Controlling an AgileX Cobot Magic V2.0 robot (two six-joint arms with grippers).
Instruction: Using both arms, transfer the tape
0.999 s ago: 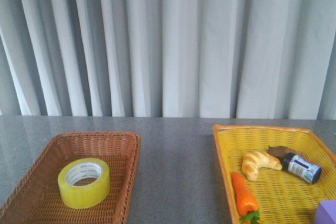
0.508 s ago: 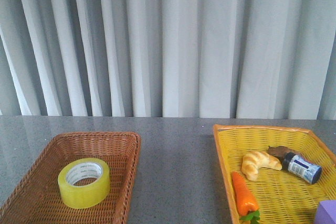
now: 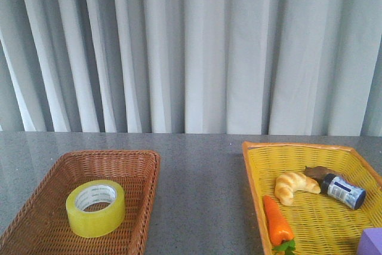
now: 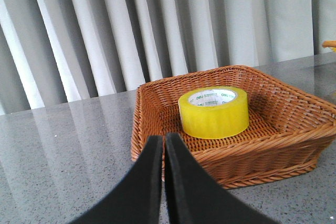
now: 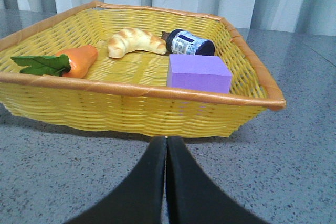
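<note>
With both end effectors pressed together, the left end effector [image 4: 163, 182] could just knock the tape [image 4: 213, 112] against the brown basket [image 4: 294, 129] wall unless it spreads first.

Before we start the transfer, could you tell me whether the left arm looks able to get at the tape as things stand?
Probably yes. The tape lies flat and alone in the brown basket, open from above. The left gripper sits outside the near rim, shut, so it must open and clear the rim first.
</note>
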